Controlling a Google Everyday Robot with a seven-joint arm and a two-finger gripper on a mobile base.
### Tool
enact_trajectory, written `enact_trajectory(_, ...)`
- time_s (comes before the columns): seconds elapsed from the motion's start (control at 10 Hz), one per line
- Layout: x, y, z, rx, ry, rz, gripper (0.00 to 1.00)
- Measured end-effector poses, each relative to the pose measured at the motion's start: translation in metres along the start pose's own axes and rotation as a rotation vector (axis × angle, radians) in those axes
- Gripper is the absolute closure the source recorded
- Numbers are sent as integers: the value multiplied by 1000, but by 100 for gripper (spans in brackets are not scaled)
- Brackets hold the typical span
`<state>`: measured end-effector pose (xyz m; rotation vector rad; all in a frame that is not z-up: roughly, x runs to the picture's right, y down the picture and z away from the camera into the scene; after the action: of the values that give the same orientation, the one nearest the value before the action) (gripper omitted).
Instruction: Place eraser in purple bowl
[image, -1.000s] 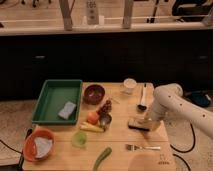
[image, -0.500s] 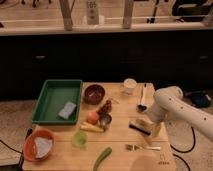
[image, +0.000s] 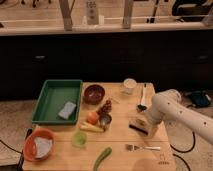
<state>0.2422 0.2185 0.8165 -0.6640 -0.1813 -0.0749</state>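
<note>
- Where the white arm bends down over the right part of the wooden table (image: 120, 150), gripper (image: 141, 126) low at the tabletop, right on the eraser (image: 137, 128).
- Whether clenched or released: cannot tell, the end of the arm covering that spot.
- Eraser a dark flat block with a tan side, lying on the wood just left of the arm's end, right of the metal cup (image: 105, 120) and well apart from the purple bowl (image: 93, 93).
- Purple bowl upright at the back left of the table, reddish inside, just right of the green tray (image: 50, 95).
- Pale blue-grey sponge (image: 67, 110) lying inside the green tray, toward its near right corner.
- Cluster of dark grapes (image: 105, 106) between bowl and cup; round orange-red fruit (image: 92, 117) touching the cup's left side; yellow banana-like piece (image: 92, 128) just in front.
- Small green cup (image: 78, 139) near the front left; green chilli-like pod (image: 102, 157) at the front edge.
- Fork (image: 141, 147) flat near the front right.
- White cup (image: 129, 85) at the back; dark-headed utensil (image: 143, 99) beside it.
- Orange bowl (image: 31, 150) on the table's left front corner, something pale inside.
- No readable writing; a white sign behind, too blurred to read.
</note>
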Motion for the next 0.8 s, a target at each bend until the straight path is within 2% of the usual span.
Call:
enact_trajectory(0.3, -8, -6, 7, -2, -3, 21, 22)
enact_trajectory(0.6, 0, -9, 22, -32, -24, 93, 50)
enact_trajectory(0.8, 4, -11, 30, -51, -54, 126, 72)
